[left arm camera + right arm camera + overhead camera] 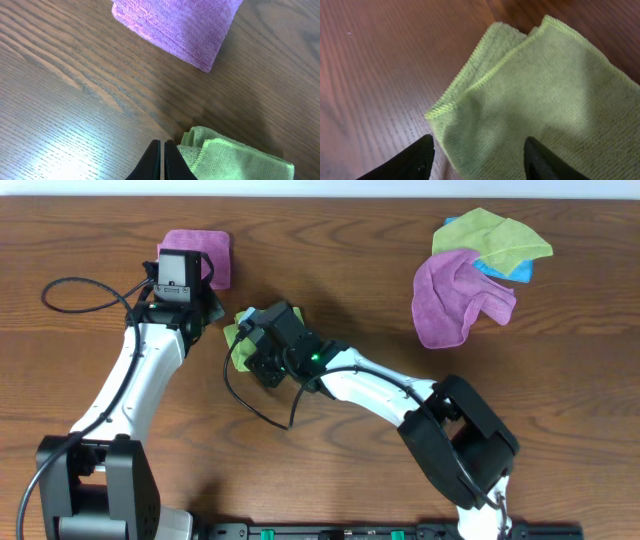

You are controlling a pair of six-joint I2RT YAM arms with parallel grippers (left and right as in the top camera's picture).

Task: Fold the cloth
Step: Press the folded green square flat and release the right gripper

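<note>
The lime-green cloth (pixel 238 345) lies folded in layers on the wooden table, mostly hidden under my right gripper (pixel 262 340) in the overhead view. In the right wrist view the cloth (pixel 540 100) covers much of the right side of the frame, with stacked edges at its left corner. My right gripper (pixel 477 150) is open, its fingers straddling the cloth from above. My left gripper (pixel 162 150) is shut and empty, its tips just left of the cloth's corner (pixel 225 157). My left gripper also shows in the overhead view (pixel 210 315).
A folded purple cloth (pixel 200 258) lies just beyond the left gripper, also in the left wrist view (pixel 180 25). A bunched pile of purple (pixel 455 300), yellow-green (pixel 490 238) and blue cloths sits at the far right.
</note>
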